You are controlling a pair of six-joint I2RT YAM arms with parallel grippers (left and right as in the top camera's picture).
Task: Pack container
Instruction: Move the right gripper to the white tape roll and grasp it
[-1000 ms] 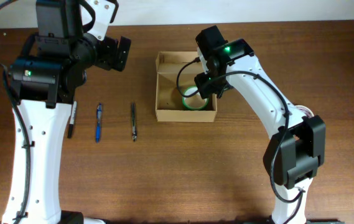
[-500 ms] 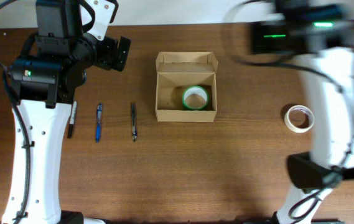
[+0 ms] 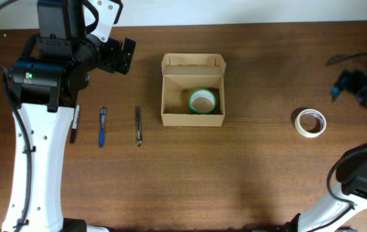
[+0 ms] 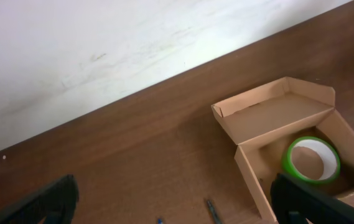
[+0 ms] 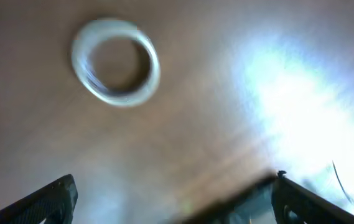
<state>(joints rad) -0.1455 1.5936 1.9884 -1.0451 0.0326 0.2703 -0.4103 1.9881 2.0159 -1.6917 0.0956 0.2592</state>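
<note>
**Open box holds green roll, both pincers empty**

The small rectangular tan cardboard box [image 3: 175, 96] sits on the brown wooden table [image 3: 235, 180], a little toward 12 o'clock from the table's middle. Its hinged flap stands open on the 12 o'clock side. Inside lies a green tape roll [image 3: 202, 101], flat on the floor of the box and tucked toward the 4 o'clock corner.

A white tape roll [image 3: 310, 122] lies flat on the bare wood, well apart from the box at its 3 o'clock. At the box's 9 o'clock lie three pens in a row: a dark pen [image 3: 138, 125] nearest, then a blue pen [image 3: 102, 126], then a black marker [image 3: 75, 124].

The left gripper [image 3: 125, 55] hangs at the box's 10 o'clock, fingers [image 4: 46, 198] spread wide and holding nothing. The right gripper [image 3: 357, 84], blurred at the table's 3 o'clock edge, has its fingers [image 5: 52, 199] wide apart and empty, near the white roll.
</note>
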